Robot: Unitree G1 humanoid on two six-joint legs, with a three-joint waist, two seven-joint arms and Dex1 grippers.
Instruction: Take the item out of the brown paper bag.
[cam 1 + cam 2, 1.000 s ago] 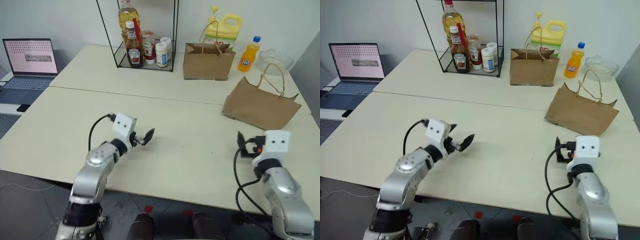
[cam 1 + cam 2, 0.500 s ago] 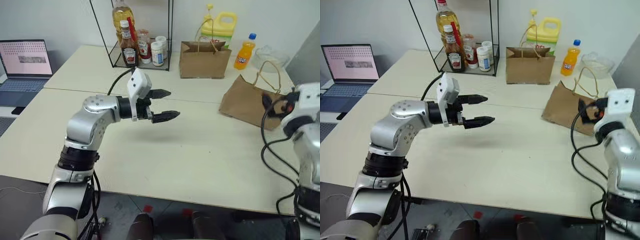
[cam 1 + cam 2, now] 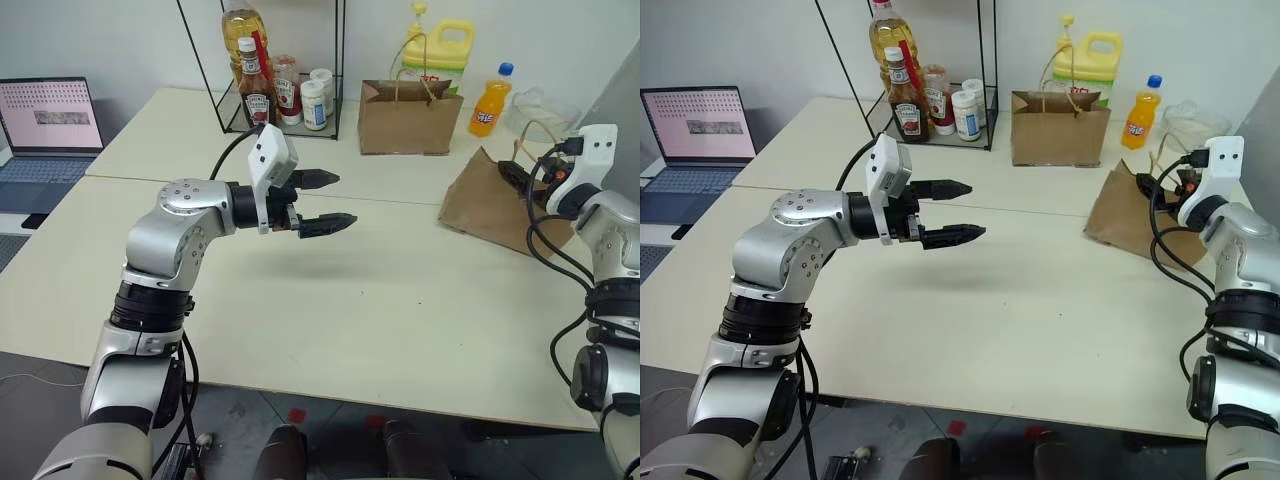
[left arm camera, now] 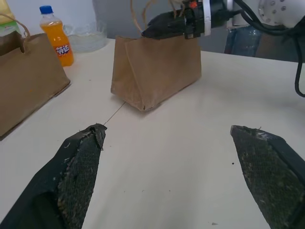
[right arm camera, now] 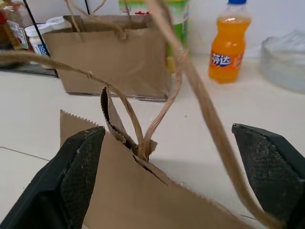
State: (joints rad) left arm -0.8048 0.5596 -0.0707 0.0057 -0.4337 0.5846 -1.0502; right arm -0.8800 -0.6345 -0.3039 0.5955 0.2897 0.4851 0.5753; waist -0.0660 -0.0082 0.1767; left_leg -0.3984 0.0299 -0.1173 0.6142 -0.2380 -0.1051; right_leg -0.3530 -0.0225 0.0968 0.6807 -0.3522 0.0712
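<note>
The brown paper bag point(image 3: 497, 205) lies slumped on the right side of the pale tabletop point(image 3: 380, 300), its twisted cord handles point(image 5: 143, 119) rising from a wrinkled rim. The cola bottle cannot be seen anywhere, so whether it sits inside the bag cannot be told. The right hand point(image 3: 1152, 186) hangs at the bag's upper edge with its two black fingers spread wide and holding nothing; in the right wrist view the handles stand between those fingers, though contact cannot be made out. The left hand point(image 3: 325, 200) hovers above the middle of the tabletop, pointing toward the bag yet well apart from it, its fingers point(image 4: 78, 164) also spread wide and empty. Behind, a smaller brown bag point(image 3: 409, 118) stands upright, with an orange soda bottle point(image 3: 487, 100) to its right and a yellow jug point(image 3: 440, 55) behind it. A wire rack point(image 3: 285, 70) with bottles and jars stands farther left, and a laptop point(image 3: 50, 125) sits at the far left.
</note>
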